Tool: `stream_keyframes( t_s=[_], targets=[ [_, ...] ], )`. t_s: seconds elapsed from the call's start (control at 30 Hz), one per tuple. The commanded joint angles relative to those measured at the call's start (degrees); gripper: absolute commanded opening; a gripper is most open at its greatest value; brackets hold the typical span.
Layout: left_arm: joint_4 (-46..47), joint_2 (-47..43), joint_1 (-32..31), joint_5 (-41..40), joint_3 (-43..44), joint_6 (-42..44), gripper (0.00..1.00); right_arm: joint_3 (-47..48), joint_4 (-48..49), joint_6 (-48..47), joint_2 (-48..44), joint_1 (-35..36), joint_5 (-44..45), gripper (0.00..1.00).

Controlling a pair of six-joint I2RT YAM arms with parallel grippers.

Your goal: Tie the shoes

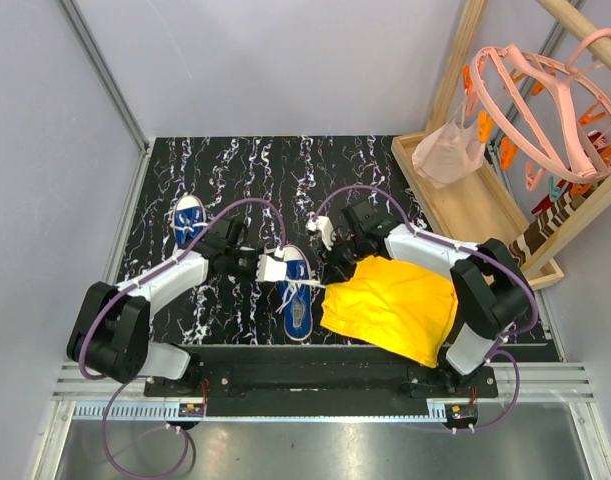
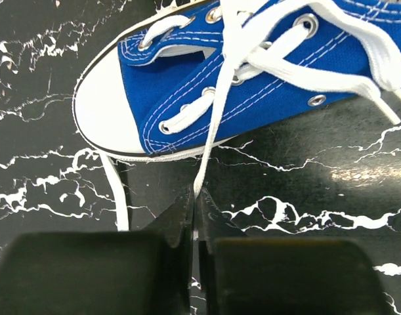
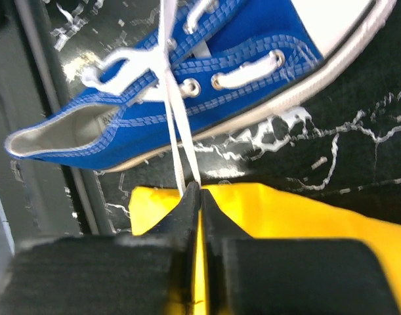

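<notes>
The jaws of the left gripper (image 2: 195, 200) are pressed together on the left lace (image 2: 212, 134), which runs in a straight line from the fingertips up to the eyelets of the middle shoe (image 1: 297, 295). The jaws of the right gripper (image 3: 200, 193) are likewise clamped on the right lace (image 3: 168, 85), a white strand that comes down from the same shoe to the fingertips, which sit over the far edge of a yellow cloth (image 1: 390, 305). This blue shoe lies on the black marbled table (image 1: 245, 170) near the middle, between the two arms, with its white toe cap pointing to the far side and more white lace lying loose across its top. The left gripper is at the shoe's left and the right gripper is just to its right. The other shoe (image 1: 189, 218) stands well apart at the far left of the table, just beyond the left arm. The yellow cloth lies crumpled just right of the middle shoe, partly under the right arm. A wooden rack with pink hangers (image 1: 545, 100) stands at the far right.
</notes>
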Motion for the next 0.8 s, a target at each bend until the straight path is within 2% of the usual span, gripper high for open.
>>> stream_keyframes(
  t_s=[0.0,0.07,0.1,0.17,0.2,0.23,0.3,0.33,0.4,0.57,0.67,0.7,0.77],
  targets=[
    [1.4,-3.0,-1.5,0.2,3.1,-4.7,0.16,5.2,-1.6,0.1,0.9,-0.1,-3.9,0.24],
    [1.5,-4.0,-3.4,-1.7,4.5,-9.6,0.41,7.9,-0.9,1.3,1.0,0.8,-4.5,0.38],
    [1.5,-5.5,-5.4,-2.4,5.1,-11.2,0.47,9.0,-0.8,1.8,1.0,1.1,-4.4,0.51],
    [1.4,-7.4,-6.9,-3.3,6.8,-16.0,0.57,12.6,-0.7,3.1,0.9,1.4,-4.0,0.59],
    [1.4,-8.9,-7.4,-3.2,7.5,-17.7,0.62,13.8,-0.7,3.8,0.9,1.4,-3.1,0.67],
    [1.2,-9.9,-7.5,-3.2,8.9,-19.2,0.66,16.0,-0.7,4.4,0.5,1.4,-2.3,0.7],
    [0.2,-11.5,-7.5,-3.7,10.2,-23.3,0.68,17.7,-0.7,5.6,-0.6,1.4,0.6,0.79],
    [-0.2,-13.3,-7.5,-5.1,11.4,-24.7,0.69,19.2,-0.8,5.7,-1.9,1.4,1.7,0.9],
    [0.1,-15.0,-6.6,-6.8,12.6,-32.1,0.73,20.5,-0.8,6.3,-4.4,1.2,4.8,0.98],
    [-6.7,-15.8,-0.4,-6.6,22.1,-49.4,0.81,21.2,-0.8,10.3,-10.7,-1.5,10.1,1.0],
    [-11.9,-15.4,4.2,-6.7,27.0,-55.0,0.87,19.9,-1.0,13.4,-14.6,-5.0,12.0,1.0],
    [-12.7,-15.2,6.3,-7.5,27.6,-56.2,0.92,19.0,-1.0,13.6,-16.8,-5.7,12.4,1.0],
    [-14.9,-14.5,8.6,-11.6,29.4,-60.7,0.99,15.1,-1.3,14.3,-19.1,-8.4,12.4,1.0]
  ],
)
